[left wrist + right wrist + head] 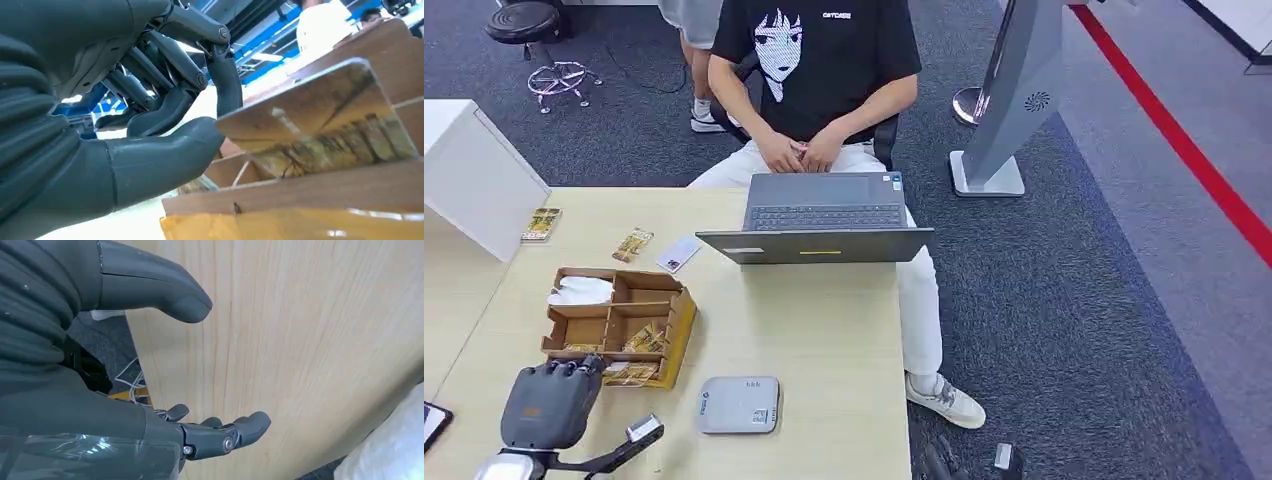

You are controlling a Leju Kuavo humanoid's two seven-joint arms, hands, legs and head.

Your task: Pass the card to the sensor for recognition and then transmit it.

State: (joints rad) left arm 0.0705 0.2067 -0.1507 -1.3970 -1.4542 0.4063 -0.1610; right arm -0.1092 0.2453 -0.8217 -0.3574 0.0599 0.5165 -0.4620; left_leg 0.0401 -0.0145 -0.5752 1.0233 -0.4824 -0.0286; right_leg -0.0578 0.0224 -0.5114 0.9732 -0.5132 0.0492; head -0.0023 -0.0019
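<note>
A cardboard box (679, 325) with several compartments stands on the left half of the wooden table (824, 330), with brown-and-gold cards in its near compartments. My left hand (552, 400) reaches into the box's near edge. In the left wrist view, the left hand (150, 125) pinches the corner of a glossy brown card (320, 125) between thumb and a finger, and the card stands tilted above the box wall. The flat grey sensor (739, 405) lies on the table to the right of my left hand. My right hand (165, 370) is open beside a wood panel and holds nothing.
An open laptop (824, 215) sits at the table's far edge, and a person (814, 80) is seated behind it. Two loose cards (541, 224) (632, 244) and a small whitish card lie beyond the box. A white cabinet (474, 175) stands at the left.
</note>
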